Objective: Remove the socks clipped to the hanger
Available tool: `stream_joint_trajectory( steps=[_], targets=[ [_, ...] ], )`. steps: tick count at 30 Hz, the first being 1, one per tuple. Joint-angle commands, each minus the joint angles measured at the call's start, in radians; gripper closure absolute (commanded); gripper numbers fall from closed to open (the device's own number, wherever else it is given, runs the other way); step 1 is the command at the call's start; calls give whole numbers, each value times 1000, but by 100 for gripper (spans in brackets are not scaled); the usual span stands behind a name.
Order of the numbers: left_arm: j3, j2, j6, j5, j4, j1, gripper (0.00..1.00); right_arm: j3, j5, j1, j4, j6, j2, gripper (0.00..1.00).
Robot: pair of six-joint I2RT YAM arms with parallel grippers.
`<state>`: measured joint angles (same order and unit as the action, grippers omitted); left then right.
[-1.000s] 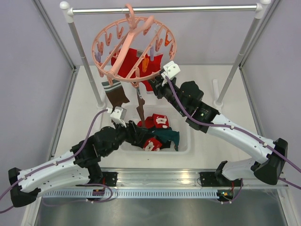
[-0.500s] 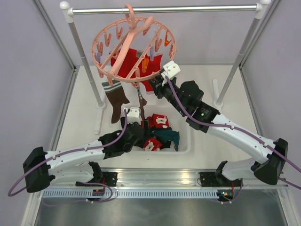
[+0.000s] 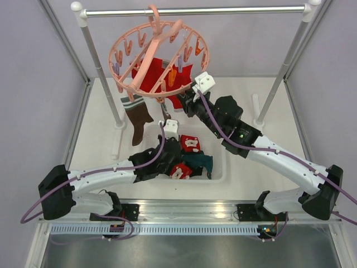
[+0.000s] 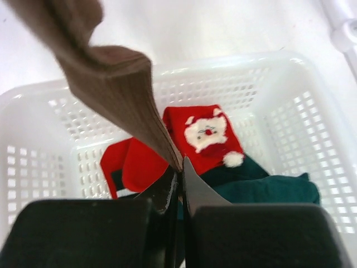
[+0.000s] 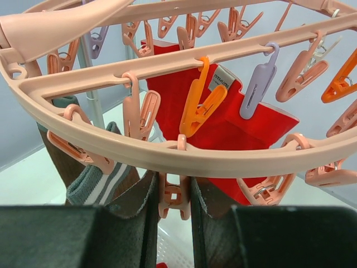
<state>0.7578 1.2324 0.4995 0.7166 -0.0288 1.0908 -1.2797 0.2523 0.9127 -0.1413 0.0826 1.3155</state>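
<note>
Main worry here was the two arms falling out of step. The right arm's fingers (image 5: 142, 215) were pressed in on either side of a small salmon-pink plastic clip (image 5: 173, 196) dangling under the near rim of the round salmon-pink plastic hanger (image 5: 167, 156). It read to me as a squeeze, though I couldn't see whether the clip's mouth had actually opened.

The left arm's fingers (image 4: 177, 181) were pressed together, pinching the lower tip of the long ribbed brown sock (image 4: 111, 84), which ran up and left from them toward the hanger.

If I pulled down while that clip was biting, I figured the hanger would tilt or swing on its top hook (image 3: 153, 12), or the thin pinch of fabric would slip out. If the pinch was lost as the clip let go, the sock could flop outside the white perforated plastic basket (image 4: 240, 72).

That basket sat right below the left arm's fingers, with a red Santa-face sock (image 4: 209, 134) and a dark teal sock (image 4: 268, 187) lying in it. Plain red socks (image 5: 217, 123) hung clipped on the hanger's far side.
</note>
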Motion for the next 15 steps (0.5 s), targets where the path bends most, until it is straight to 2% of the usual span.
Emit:
stream_joint_trajectory(
  steps=[1, 6, 12, 13, 15],
  targets=[
    [67, 9, -70, -42, 73, 9, 98, -26, 8, 5, -3, -15, -47, 87],
    [116, 47, -104, -97, 73, 8, 98, -6, 1, 5, 5, -43, -73, 79],
    [190, 119, -116, -177, 49, 8, 98, 9, -13, 5, 42, -83, -108, 53],
    [198, 128, -116, -184, 44, 8, 98, 19, -19, 5, 42, -83, -119, 46],
    [213, 151, -108, -204, 36, 8, 98, 26, -36, 5, 45, -119, -128, 39]
  ],
)
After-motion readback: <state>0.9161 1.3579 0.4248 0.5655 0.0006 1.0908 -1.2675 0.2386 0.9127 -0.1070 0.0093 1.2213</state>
